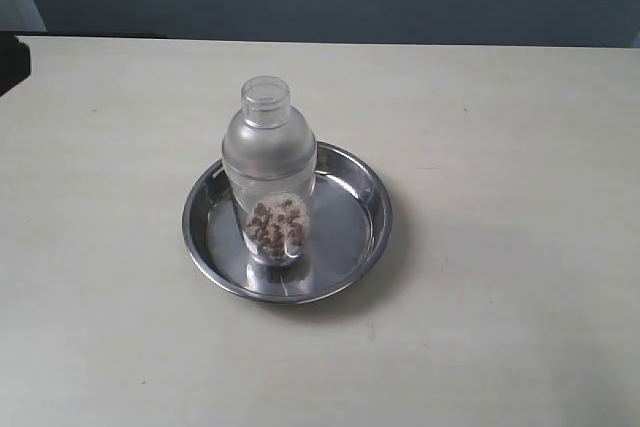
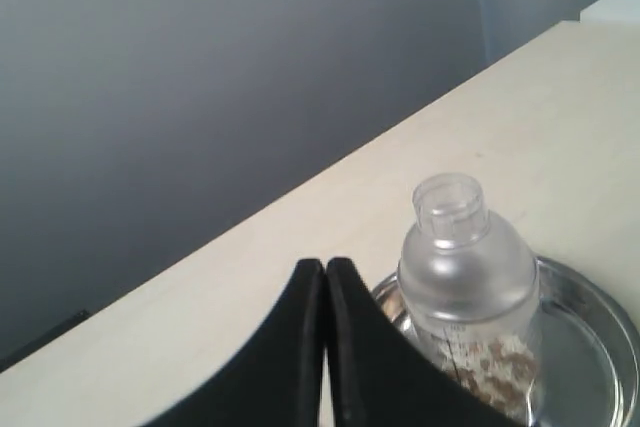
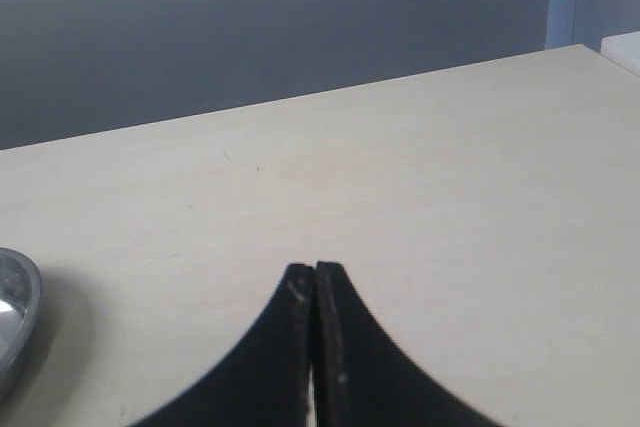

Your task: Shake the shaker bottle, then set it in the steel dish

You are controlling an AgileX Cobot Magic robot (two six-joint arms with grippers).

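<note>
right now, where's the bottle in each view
exterior: bottle upright in the dish, near picture centre.
left wrist: bottle in the dish, just past the shut left claw.
right wrist: not in it; only a sliver of dish shows, off from the shut right claw.
shared landmark: the dish.

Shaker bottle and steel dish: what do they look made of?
Shaker bottle: probably plastic, with a frosted translucent body and a clearer cap. The brown and white grains show through the wall. Steel dish: looks like polished stainless steel, with a mirror-bright finish that reflects the bottle's base.
</note>
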